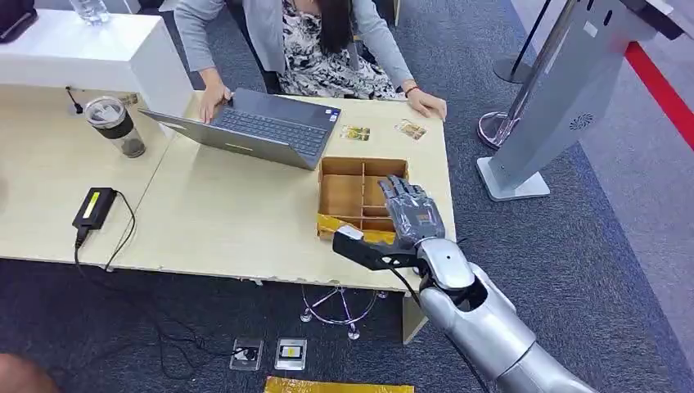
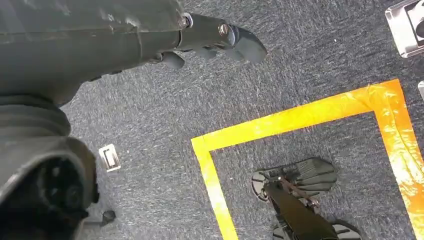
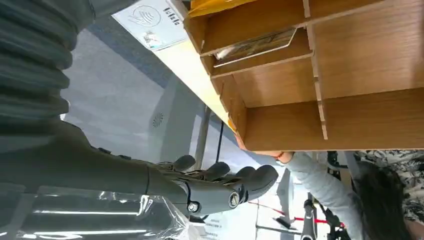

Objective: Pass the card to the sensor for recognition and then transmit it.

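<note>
Bright even indoor light, soft shadows, wrist close-ups mostly sharp

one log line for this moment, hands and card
right hand: open, over wooden divided box | left hand: hanging above grey carpet, holds nothing | clear-sleeved card: in box compartment, not gripped

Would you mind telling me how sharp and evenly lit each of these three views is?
Head view: even light, sharp, soft shadows on the table. Left wrist view: carpet and tape sharp, left hand close and dark. Right wrist view: box crisp, glare on clear plastic near the right hand.
</note>
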Available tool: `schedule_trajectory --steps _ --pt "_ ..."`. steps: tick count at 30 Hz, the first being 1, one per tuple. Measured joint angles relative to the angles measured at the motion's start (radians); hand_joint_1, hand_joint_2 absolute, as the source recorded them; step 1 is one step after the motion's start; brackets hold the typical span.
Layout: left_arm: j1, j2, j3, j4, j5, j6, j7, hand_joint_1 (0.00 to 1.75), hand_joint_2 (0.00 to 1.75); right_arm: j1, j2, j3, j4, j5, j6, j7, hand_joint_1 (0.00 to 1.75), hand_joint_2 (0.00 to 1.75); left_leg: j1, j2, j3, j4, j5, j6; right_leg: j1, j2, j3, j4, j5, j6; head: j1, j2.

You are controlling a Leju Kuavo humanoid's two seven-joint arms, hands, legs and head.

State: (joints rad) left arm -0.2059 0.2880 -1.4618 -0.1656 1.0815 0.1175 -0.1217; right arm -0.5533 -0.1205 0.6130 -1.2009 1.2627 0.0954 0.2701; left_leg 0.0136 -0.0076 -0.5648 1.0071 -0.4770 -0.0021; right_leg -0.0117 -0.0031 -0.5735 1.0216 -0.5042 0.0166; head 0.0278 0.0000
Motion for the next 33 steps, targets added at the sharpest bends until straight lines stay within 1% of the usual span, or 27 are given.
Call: schedule_trajectory --steps 19,25,33 --pt "0.0 0.001 0.0 0.0 0.005 -0.005 0.0 0.0 0.0 -0.002 0.016 0.014 0.066 -0.004 -0.004 0.005 0.0 1.75 0.0 0.0 0.0 0.0 0.0 0.0 0.0 0.0 0.0 0.0 0.0 0.0 0.0 0.0" --pt "0.0 0.001 0.0 0.0 0.0 -0.01 0.0 0.0 0.0 -0.006 0.016 0.014 0.088 -0.003 -0.034 0.005 0.0 1.75 0.0 0.0 0.0 0.0 0.0 0.0 0.0 0.0 0.0 0.0 0.0 0.0 0.0 0.0" --pt "0.0 0.004 0.0 0.0 -0.001 -0.01 0.0 0.0 0.0 -0.006 0.016 0.015 0.113 0.0 -0.037 0.005 0.0 1.75 0.0 0.0 0.0 0.0 0.0 0.0 0.0 0.0 0.0 0.0 0.0 0.0 0.0 0.0"
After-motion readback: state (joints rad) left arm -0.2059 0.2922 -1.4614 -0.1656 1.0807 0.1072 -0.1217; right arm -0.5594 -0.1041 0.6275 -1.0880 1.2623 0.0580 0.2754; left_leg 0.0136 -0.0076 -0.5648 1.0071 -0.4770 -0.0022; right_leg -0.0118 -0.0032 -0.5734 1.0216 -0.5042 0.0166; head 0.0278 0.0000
